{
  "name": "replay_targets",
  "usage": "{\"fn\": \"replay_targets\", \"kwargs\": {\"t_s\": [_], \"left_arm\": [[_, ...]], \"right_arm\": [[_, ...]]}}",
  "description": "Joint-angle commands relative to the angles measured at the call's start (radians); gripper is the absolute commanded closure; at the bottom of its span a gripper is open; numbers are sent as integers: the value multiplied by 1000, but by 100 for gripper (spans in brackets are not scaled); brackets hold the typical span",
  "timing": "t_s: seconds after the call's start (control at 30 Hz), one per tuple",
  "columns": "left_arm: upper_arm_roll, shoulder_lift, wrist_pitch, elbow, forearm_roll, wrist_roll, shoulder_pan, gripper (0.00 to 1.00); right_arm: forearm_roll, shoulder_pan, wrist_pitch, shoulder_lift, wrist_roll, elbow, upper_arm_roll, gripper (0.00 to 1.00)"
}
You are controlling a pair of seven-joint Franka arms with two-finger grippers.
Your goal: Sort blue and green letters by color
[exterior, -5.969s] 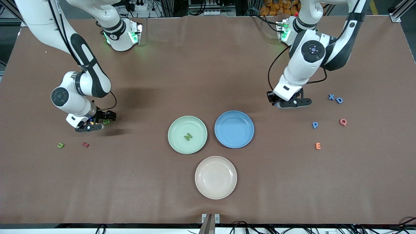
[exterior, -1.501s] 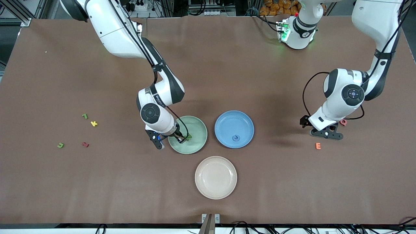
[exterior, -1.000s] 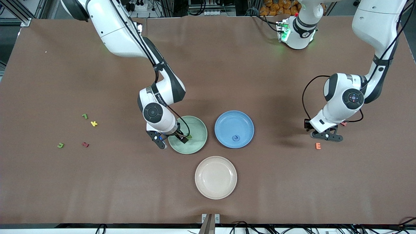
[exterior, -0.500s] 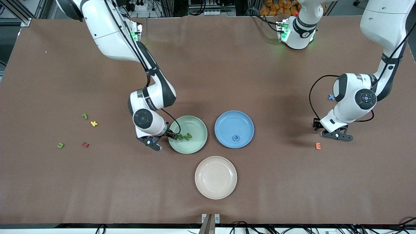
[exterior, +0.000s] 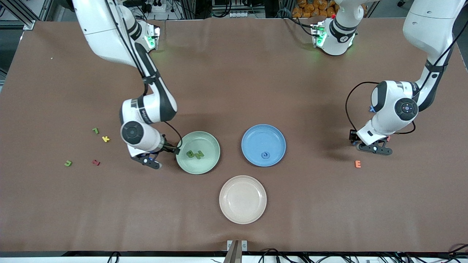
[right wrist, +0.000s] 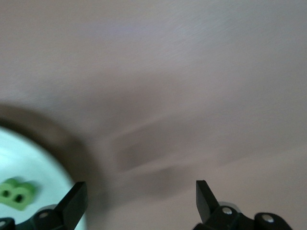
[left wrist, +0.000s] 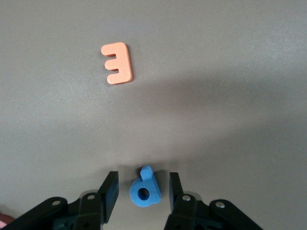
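Green letters B (exterior: 190,153) and N (exterior: 198,155) lie in the green plate (exterior: 210,144). My right gripper (exterior: 163,156) is open and empty, low over bare table just beside that plate's rim; its wrist view (right wrist: 140,191) shows the B (right wrist: 14,194). Two green hook-shaped letters (exterior: 95,130) (exterior: 68,163) lie toward the right arm's end. One blue letter (exterior: 264,155) lies in the blue plate (exterior: 263,133). My left gripper (exterior: 368,145) is open, low, with the blue P (left wrist: 144,188) between its fingers (left wrist: 110,191). The blue X (exterior: 372,109) peeks out by the left arm.
A pale pink plate (exterior: 242,215) sits nearest the front camera. An orange E (exterior: 358,164) (left wrist: 116,63) lies close to my left gripper. A yellow K (exterior: 105,138) and a dark red letter (exterior: 95,162) lie among the green hooks.
My right gripper let go of the N in the green plate and drew back toward the right arm's end; the plate slid that way too. My left gripper shifted and now straddles the P.
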Motion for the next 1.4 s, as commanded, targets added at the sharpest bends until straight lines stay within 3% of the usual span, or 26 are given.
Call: {"fn": "replay_targets", "kwargs": {"t_s": [0.0, 0.17, 0.57, 0.9, 1.2, 1.37], "left_arm": [[-3, 10, 41, -11, 12, -12, 7, 49], [-3, 10, 49, -22, 7, -15, 5, 49], [-3, 5, 77, -51, -2, -16, 4, 49], [-1, 1, 80, -62, -3, -18, 7, 50], [-1, 4, 81, -59, -3, -18, 7, 69], [3, 5, 81, -59, -3, -18, 7, 71]], "right_arm": [[-24, -55, 53, -29, -115, -30, -10, 0], [-21, -145, 117, -15, -283, -27, -7, 0], [0, -270, 124, 57, -546, 63, 3, 0], [149, -300, 124, 176, -749, 189, 3, 0], [220, -328, 127, 242, -843, 258, 3, 0], [220, -334, 156, 275, -843, 284, 5, 0]]}}
